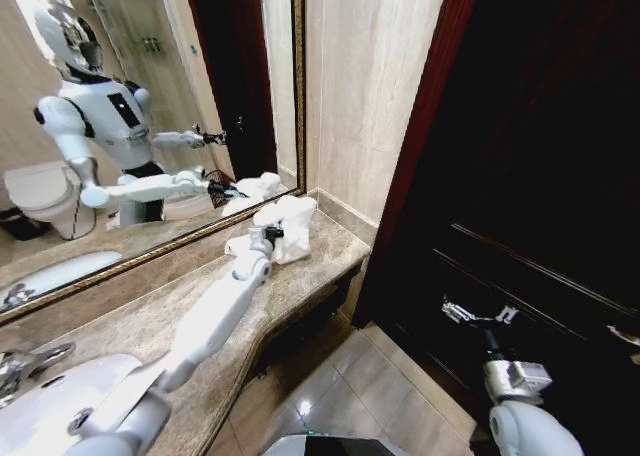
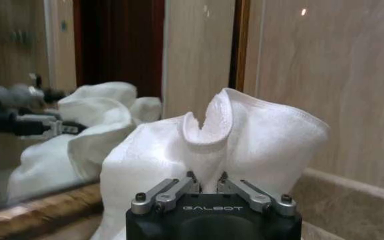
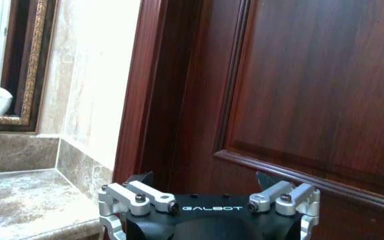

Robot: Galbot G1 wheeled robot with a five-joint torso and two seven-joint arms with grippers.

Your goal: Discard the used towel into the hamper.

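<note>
A crumpled white towel (image 1: 290, 224) is held up over the far end of the marble counter (image 1: 150, 316), near the wall beside the mirror. My left arm reaches across the counter, and my left gripper (image 1: 270, 234) is at the towel's near side. In the left wrist view the towel (image 2: 259, 135) stands bunched up, and the left gripper (image 2: 205, 181) is shut on a fold at its base. My right gripper (image 1: 478, 314) hangs open, low on the right in front of the dark wooden door (image 3: 312, 85), holding nothing. The hamper is in view only in the mirror.
A gold-framed mirror (image 1: 297, 76) runs along the back of the counter and reflects the robot and towel. A white sink (image 1: 50, 401) and faucet (image 1: 25, 361) sit at the near left. Tiled floor (image 1: 350, 376) lies between the counter and the door.
</note>
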